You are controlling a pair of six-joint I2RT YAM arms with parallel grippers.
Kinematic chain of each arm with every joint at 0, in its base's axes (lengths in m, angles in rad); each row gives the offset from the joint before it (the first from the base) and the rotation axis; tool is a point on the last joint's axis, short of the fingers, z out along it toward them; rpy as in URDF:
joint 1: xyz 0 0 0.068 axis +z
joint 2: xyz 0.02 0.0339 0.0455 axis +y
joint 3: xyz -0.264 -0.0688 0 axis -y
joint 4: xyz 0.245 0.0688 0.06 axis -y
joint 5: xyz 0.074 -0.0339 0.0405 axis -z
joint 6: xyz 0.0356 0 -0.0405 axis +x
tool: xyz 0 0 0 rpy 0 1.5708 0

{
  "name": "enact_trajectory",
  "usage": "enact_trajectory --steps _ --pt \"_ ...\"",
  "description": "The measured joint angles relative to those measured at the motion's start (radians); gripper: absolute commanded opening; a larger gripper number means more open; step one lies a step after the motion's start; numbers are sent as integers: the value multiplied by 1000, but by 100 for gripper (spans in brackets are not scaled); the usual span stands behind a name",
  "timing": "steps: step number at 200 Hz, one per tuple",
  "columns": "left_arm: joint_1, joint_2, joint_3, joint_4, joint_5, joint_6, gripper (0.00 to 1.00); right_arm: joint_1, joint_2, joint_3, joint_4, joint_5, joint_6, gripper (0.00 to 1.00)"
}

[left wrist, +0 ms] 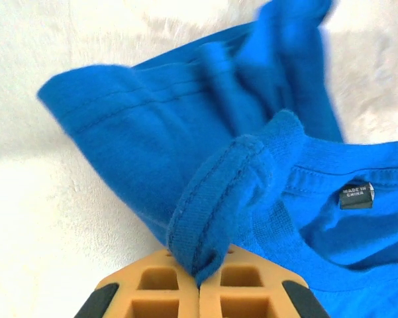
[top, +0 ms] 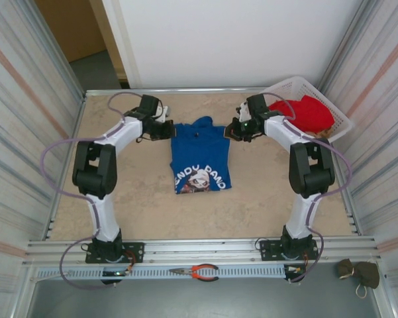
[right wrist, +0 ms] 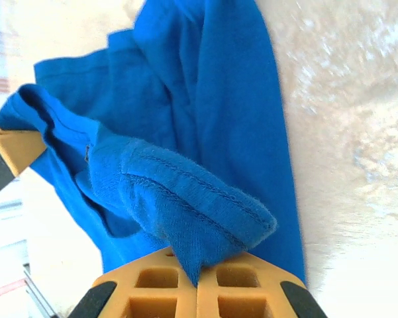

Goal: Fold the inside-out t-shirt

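Now, left jaws clamped on the t-shirt (top: 199,156) at a double-stitched edge beside the collar, right jaws pinching a stitched edge, shirt lying between them, bare counter (top: 139,205) outside both.

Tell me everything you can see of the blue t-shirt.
The blue t-shirt looks like soft knit cotton, royal blue, with white lettering and a graphic near its hem at the near end. It lies mostly flat on the table, its far end bunched. A black neck label reads made in China. The left gripper is shut on a double-stitched edge on one side of that far end; the right gripper is shut on a stitched fold on the other.
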Motion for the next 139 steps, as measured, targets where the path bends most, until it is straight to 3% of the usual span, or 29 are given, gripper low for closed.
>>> enact_trajectory --steps 41,67,74,82,89,113,139 --pt "26 -47 0 47 -5 -24 0 0 0 85 8 -7 18 0" --pt "56 5 42 54 -11 -44 2 0 147 272 67 -13 64 1" --pt "67 41 75 56 -11 -50 12 0 216 344 92 -15 77 15" --pt "79 83 111 61 -18 -54 35 0 294 422 108 -19 93 38" --pt "87 116 132 70 -22 -60 49 0 370 492 127 -24 109 49" --pt "114 203 154 87 -29 -92 73 0 507 561 141 -30 120 66" --pt "127 218 140 84 -63 -113 89 0 520 551 115 -19 111 71"
